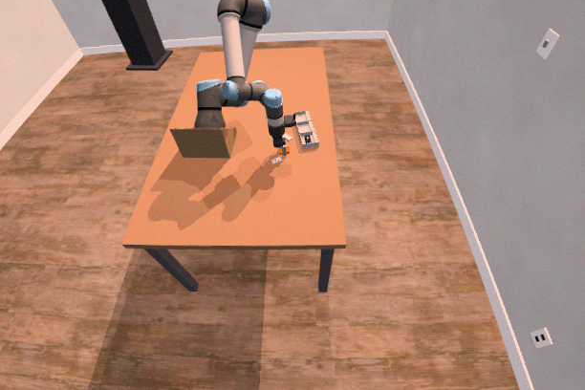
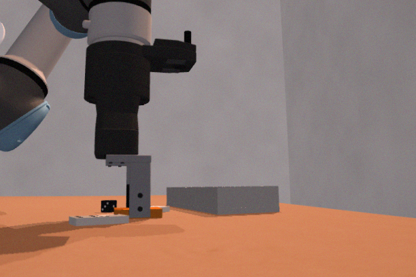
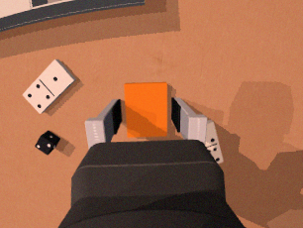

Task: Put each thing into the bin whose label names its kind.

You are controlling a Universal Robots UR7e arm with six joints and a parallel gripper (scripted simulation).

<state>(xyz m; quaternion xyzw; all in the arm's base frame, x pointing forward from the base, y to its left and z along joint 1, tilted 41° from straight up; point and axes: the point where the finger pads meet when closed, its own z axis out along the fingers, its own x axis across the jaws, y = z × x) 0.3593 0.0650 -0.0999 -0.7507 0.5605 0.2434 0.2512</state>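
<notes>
Now: end effector [image 3: 146,123] spread wide, straddling orange tile [image 3: 146,109] on surface [image 3: 251,35], nothing gripped | tile's near end just clear of wrist | second domino [image 3: 214,143] half-hidden beside tile | bin [image 3: 72,2] cut off beyond tile.

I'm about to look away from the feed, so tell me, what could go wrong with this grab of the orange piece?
The end effector is open, its fingers down at the table on either side of the flat orange piece. One white domino lies right against the outside of one finger, so it may get nudged or dragged on the lift. The orange piece is thin and low, so the closing fingers might slip over it. The black die lies apart and looks safe.
</notes>
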